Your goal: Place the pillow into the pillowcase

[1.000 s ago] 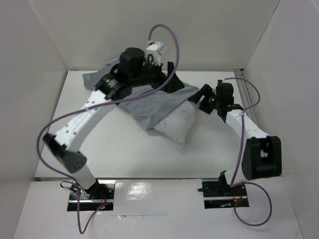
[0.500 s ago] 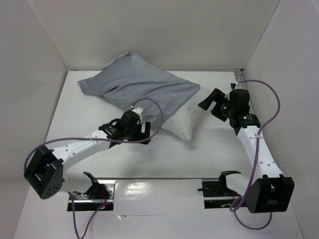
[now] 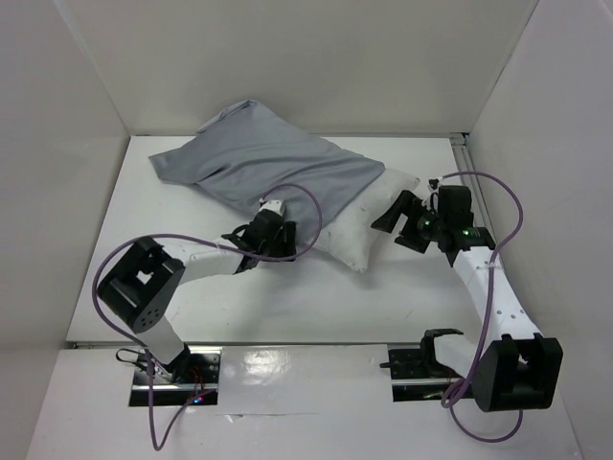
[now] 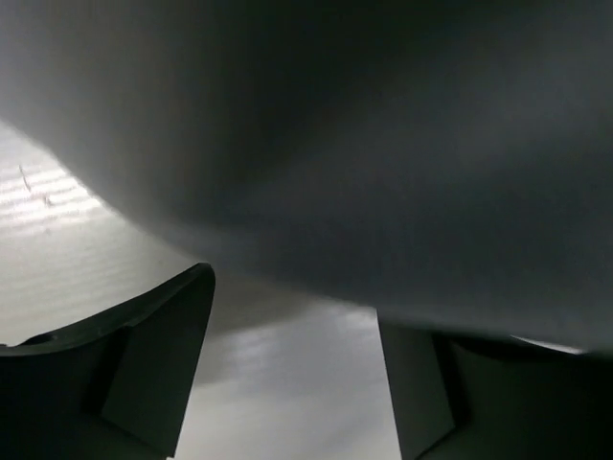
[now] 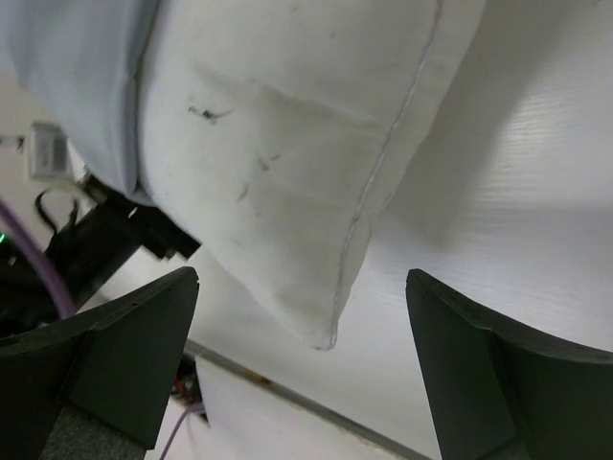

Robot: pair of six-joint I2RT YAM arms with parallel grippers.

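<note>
- Pillow (image 3: 372,228) on table (image 3: 316,297), mostly inside pillowcase (image 3: 268,168); white end sticks out
- Left end effector (image 4: 292,307) spread at grey hem; right end effector (image 5: 302,278) spread, facing bare corner
- Next, likely: pinch hem, draw it over

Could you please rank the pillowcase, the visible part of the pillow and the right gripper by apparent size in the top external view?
1. pillowcase: largest by far.
2. pillow: counting only its uncovered part.
3. right gripper: clearly smallest.
</note>
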